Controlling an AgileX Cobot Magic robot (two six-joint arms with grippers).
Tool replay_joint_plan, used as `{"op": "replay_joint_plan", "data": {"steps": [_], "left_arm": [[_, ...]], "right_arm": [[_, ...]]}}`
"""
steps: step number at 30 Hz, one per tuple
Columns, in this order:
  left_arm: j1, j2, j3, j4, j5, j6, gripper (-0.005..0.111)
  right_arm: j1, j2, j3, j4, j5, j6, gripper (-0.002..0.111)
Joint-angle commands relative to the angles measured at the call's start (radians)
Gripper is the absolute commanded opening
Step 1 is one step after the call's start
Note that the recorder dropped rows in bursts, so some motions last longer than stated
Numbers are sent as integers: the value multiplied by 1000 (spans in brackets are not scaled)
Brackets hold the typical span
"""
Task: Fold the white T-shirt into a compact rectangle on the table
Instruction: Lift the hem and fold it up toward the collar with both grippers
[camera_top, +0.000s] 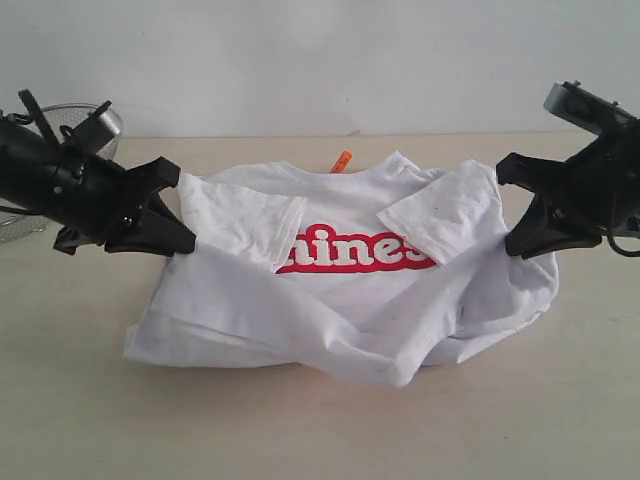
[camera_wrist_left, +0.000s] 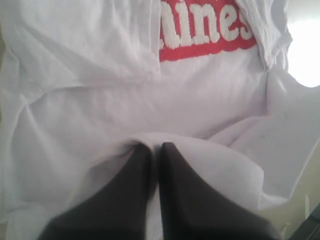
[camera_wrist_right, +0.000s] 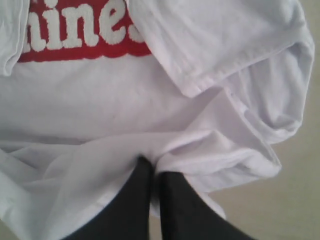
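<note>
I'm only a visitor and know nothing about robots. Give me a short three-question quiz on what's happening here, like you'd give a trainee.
1. True or false: both sleeves of the soft white cotton T-shirt lie folded inward over its chest.
2. The black left end effector is: A) open above the cloth; B) shut on the cloth; C) holding a cup.
3. Fill in: the small neck tag is coloured ____.
Key: 1 true; 2 B; 3 orange.

Exterior view: bright, even, soft light; thin shadow under soft white cotton T-shirt (camera_top: 350, 310) on pale beige wood-grain worktop (camera_top: 320, 430). Left wrist view: blown-out glare past the shirt edge, black fingers (camera_wrist_left: 125, 205) blurred.
</note>
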Motion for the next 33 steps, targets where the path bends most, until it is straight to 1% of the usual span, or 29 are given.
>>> {"op": "replay_joint_plan", "data": {"steps": [1, 7, 13, 20, 28, 33], "left_arm": [[19, 44, -75, 6, -13, -12, 5], [45, 116, -174, 6, -17, -16, 5], [45, 175, -294, 2, -17, -31, 5], [45, 231, -394, -5, -11, -57, 5], [45, 270, -448, -5, -22, -63, 5], [45, 293, -475, -5, -24, -63, 5]], "right_arm": [[-3, 52, -32, 11, -67, 2, 0], [-3, 117, -105, 44, -90, 0, 0], [-3, 166, -182, 67, -92, -2, 0], [-3, 174, -251, 71, -106, -2, 0], [-3, 245, -337, 71, -109, -2, 0], [-3, 261, -356, 73, -138, 3, 0]]}}
